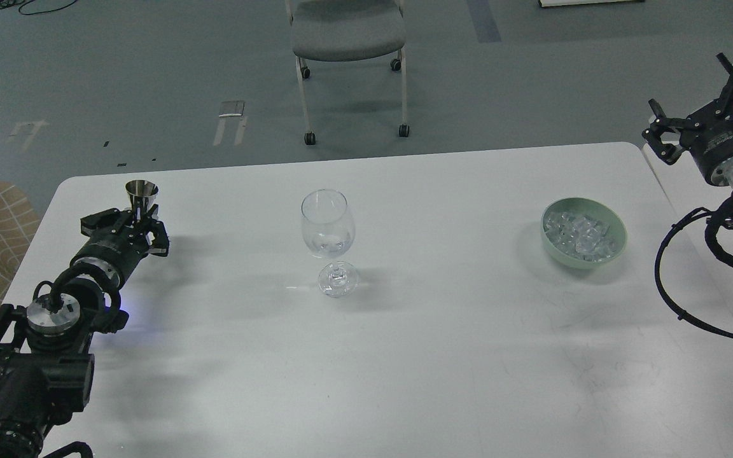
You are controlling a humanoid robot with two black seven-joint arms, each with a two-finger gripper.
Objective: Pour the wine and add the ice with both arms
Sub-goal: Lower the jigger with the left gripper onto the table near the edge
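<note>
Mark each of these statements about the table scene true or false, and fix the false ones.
1. The ice lies in a pale green bowl. True.
2. The wine glass lies tipped on its side. False: it stands upright near the table's middle.
3. The left pincer is at a small metal cup. True.
4. The right pincer grips the bowl. False: it is open, raised apart from the bowl at the table's right edge.
5. Ice cubes fill the glass. False: only a little clear liquid, apparently the wine, shows in it.
</note>
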